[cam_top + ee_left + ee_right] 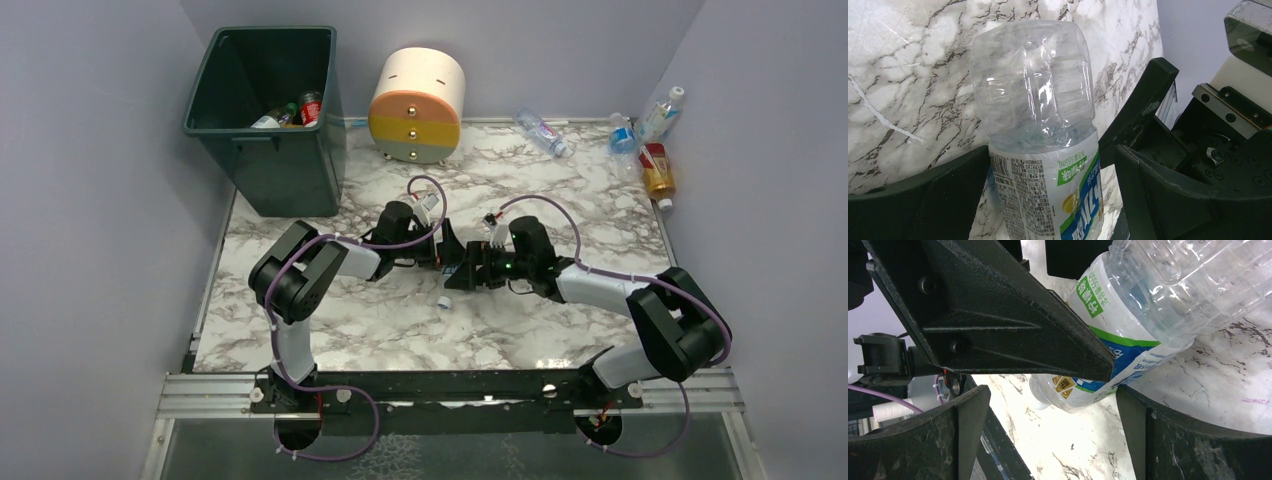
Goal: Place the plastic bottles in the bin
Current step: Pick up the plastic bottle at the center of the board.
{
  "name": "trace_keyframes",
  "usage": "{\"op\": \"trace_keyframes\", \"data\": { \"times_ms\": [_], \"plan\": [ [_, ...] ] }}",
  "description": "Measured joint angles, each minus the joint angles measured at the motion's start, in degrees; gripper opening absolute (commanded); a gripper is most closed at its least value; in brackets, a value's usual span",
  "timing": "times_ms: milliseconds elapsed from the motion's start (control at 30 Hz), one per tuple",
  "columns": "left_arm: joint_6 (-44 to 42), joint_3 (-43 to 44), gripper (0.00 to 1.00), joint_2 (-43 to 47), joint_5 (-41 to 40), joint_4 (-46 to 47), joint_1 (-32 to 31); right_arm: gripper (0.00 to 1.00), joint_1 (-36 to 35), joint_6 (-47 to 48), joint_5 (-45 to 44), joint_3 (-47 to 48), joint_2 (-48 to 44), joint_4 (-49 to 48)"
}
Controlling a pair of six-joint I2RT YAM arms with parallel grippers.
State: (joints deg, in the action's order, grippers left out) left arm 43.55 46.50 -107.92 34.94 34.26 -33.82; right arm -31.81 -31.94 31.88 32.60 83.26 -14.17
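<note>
The bottle (1038, 115) in play is a clear, thin-walled plastic one. It's crumpled and dented toward the base end, with a glossy white wrap label in green and blue and fine print down one side. It sits mid-table (380, 330) on the white marble-look top with grey veins, right where the two arms meet.

The left gripper (1052, 165) has its matte black curved fingers spread wide either side of the label. One looks to touch it, and marble shows through on the other side. The right gripper (1053, 410) is spread wide too, with the bottle between its fingers and a gap on the left side only.

The bin (300, 170) is dark green and boxy with a rimmed top. It stands at the far left corner with a few bottles (290, 112) inside. More lie in the far right corner, including a clear one (545, 132) and a yellow-orange one (657, 172). A round cream, yellow and grey drawer unit (417, 105) sits beside the bin.
</note>
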Motion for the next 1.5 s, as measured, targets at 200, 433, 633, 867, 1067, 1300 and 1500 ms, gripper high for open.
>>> {"op": "trace_keyframes", "data": {
  "times_ms": [200,433,633,867,1067,1300,1500],
  "plan": [
    [0.02,0.00,0.99,0.00,0.02,0.04,0.02,0.99,0.00,-0.02,0.24,0.02,0.13,-0.35],
    [0.04,0.00,0.99,-0.02,0.07,0.09,0.02,0.99,0.00,-0.24,0.48,0.02,0.31,-0.85],
    [0.09,0.00,0.99,-0.02,0.15,0.11,0.07,0.99,0.00,-0.63,0.50,0.02,0.24,-1.14],
    [0.09,0.00,0.99,-0.04,0.13,0.11,0.07,0.99,0.00,-0.61,0.44,0.02,-2.80,-0.15],
    [0.20,0.13,0.99,-0.13,0.07,0.11,0.07,0.99,0.00,-0.70,0.39,0.02,-6.71,0.96],
    [1.09,0.76,0.99,-0.63,-0.94,0.22,0.07,0.99,0.00,-0.68,-0.17,-0.11,-11.98,4.52],
    [1.25,3.63,0.99,-2.14,-2.21,-1.22,-1.27,0.99,0.00,-0.61,-1.31,-0.20,-19.02,8.50]
  ]
}}
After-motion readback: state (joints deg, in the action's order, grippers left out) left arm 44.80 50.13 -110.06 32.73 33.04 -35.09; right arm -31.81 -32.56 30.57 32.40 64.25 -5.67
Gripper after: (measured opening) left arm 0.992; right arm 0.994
